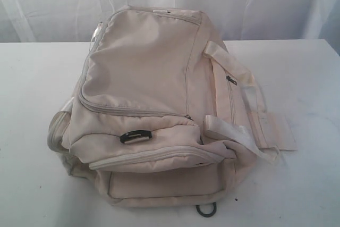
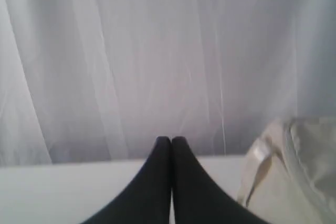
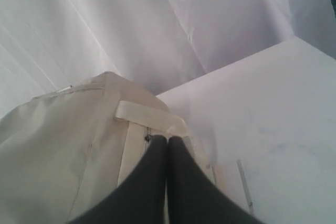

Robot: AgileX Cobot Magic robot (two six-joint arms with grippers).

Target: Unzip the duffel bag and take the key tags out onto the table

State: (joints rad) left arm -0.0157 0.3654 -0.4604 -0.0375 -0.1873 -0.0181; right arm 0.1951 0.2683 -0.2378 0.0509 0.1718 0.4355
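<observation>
The duffel bag [image 1: 154,104] lies in the middle of the white tabletop [image 1: 37,184], cream fabric uppermost, and every closure that shows on it looks shut. The grey main zip [image 1: 114,111] runs unbroken around the big top panel, and the small side zip pull [image 1: 231,80] sits at the closed end of its track beside the webbing strap [image 1: 239,131]. A black ring [image 1: 135,137] lies on the tabletop at the bag's front edge. No dark lining shows anywhere.

The key tags are not to be seen, neither on the bag nor on the tabletop around it. Most likely they are inside, though which pocket holds them cannot be told.

Neither arm appears in the exterior view. The left claw [image 2: 171,140] has its two fingers pressed together with nothing between them; it is held high and back from the bag, facing the white curtain [image 2: 131,51]. The right claw [image 3: 168,139] is likewise closed and empty, held up well away from the bag and its side zip pull. It does not touch the fabric.

By this showing the task is at its very start. Unzipping, reaching in and setting the tags down beside the bag all remain to be done.
</observation>
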